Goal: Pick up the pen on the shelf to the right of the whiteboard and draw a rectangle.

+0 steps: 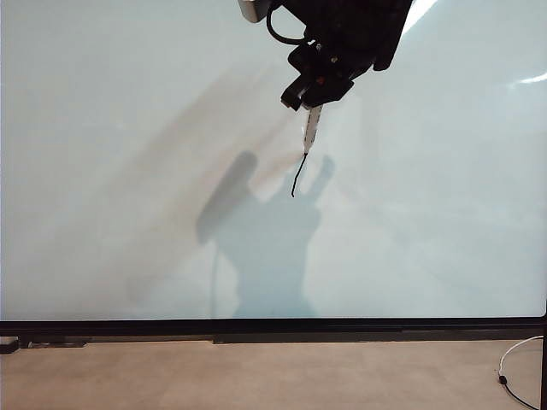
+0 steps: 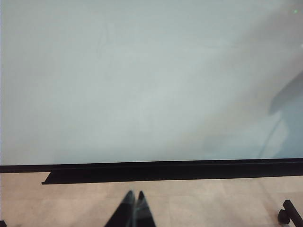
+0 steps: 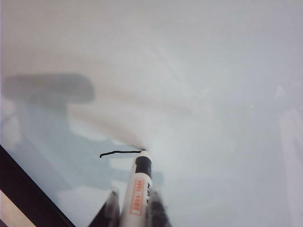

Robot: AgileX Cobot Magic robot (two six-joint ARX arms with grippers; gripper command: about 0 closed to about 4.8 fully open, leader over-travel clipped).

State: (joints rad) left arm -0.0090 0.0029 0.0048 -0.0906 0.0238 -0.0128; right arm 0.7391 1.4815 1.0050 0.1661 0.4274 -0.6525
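Observation:
The whiteboard (image 1: 128, 171) fills nearly the whole exterior view, with a thin black lower frame. High at its middle, my right gripper (image 1: 309, 101) is shut on the pen (image 1: 311, 128), a slim white marker pointing down with its dark tip on the board. From the tip a short black line (image 1: 297, 178) runs downward; no full rectangle shows. In the right wrist view the pen (image 3: 137, 191) sits between the fingers (image 3: 111, 203), tip touching the end of the line (image 3: 119, 152). My left gripper (image 2: 134, 195) is shut, empty, over the floor below the board (image 2: 142, 85).
A black ledge (image 2: 165, 174) runs along the board's lower frame. Beige floor (image 1: 256, 376) lies below. A white cable (image 1: 517, 376) curls at the lower right corner. The arm's shadow (image 1: 265, 239) falls on the board.

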